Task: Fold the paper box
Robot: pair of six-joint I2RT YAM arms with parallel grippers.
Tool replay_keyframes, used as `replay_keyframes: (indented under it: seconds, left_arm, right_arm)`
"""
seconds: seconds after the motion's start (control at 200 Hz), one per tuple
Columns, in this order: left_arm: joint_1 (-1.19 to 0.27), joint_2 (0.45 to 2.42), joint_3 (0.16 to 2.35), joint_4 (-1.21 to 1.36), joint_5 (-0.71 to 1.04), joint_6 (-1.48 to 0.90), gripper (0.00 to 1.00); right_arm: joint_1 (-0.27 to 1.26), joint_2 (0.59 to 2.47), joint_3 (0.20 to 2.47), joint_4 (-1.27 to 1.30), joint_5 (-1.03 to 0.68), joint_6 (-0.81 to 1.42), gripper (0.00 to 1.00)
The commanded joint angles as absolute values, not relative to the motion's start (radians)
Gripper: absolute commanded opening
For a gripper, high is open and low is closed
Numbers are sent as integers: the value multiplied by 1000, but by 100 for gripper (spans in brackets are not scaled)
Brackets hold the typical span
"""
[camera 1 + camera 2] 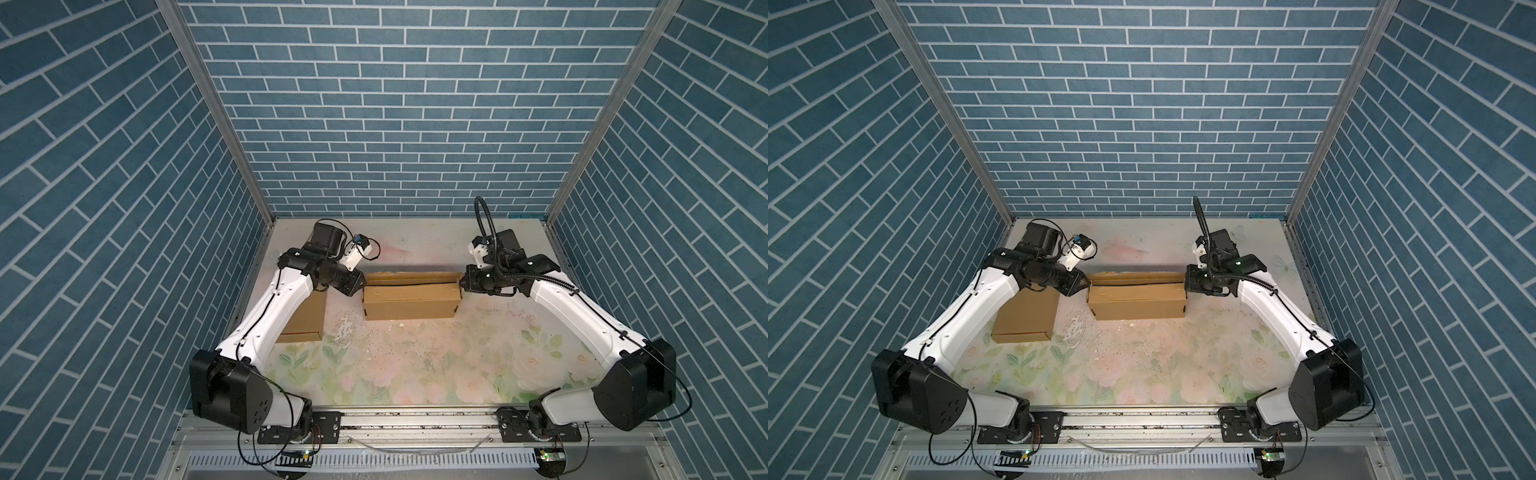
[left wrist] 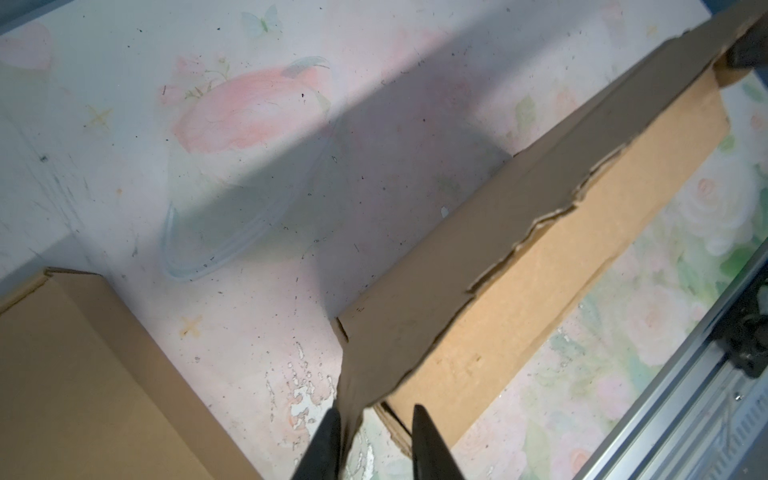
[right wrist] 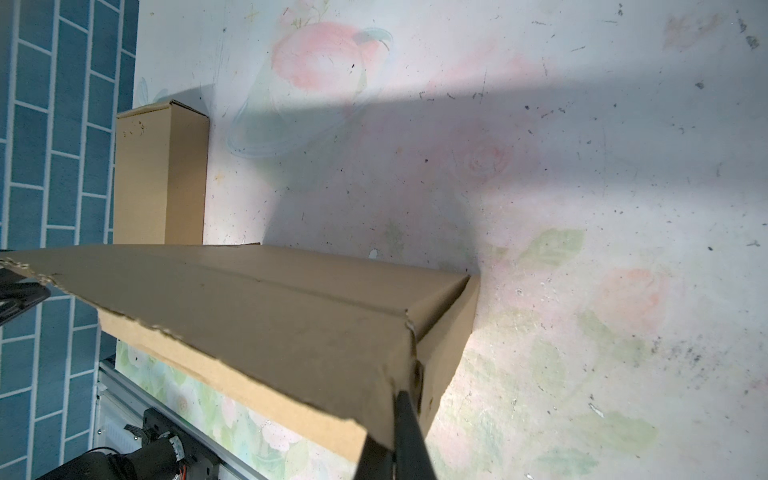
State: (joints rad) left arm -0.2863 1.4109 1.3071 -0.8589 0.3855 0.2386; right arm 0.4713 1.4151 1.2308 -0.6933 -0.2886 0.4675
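Left gripper: parted astride lid flap
Right gripper: clenching lid flap corner
Paper box: likely light, creasable; grip corners

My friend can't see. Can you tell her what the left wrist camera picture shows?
A brown cardboard box lies on a flowery table, its torn-edged flap lifted. The flap's corner sits between the two black fingers of the left gripper, which stand apart. A second box is nearby.
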Motion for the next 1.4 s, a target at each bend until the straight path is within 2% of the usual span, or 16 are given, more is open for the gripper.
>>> replay_keyframes:
  seconds: [0.0, 0.27, 0.49, 0.945, 1.395]
  left_arm:
    - [-281, 1422, 1337, -891, 378, 233, 22]
    - [-280, 1442, 1356, -939, 378, 176, 8]
    - [-281, 1453, 1372, -942, 407, 67, 3]
    - [-284, 1417, 1274, -815, 426, -181, 3]
    - [-290, 1407, 1211, -775, 427, -210, 3]
  right_arm:
    - [481, 1418, 1187, -768, -275, 495, 0]
    - [480, 1413, 1189, -766, -273, 502, 0]
    - [480, 1417, 1189, -761, -276, 509, 0]
    - [485, 1425, 1186, -747, -276, 525, 0]
    - [488, 1434, 1188, -744, -274, 526, 0]
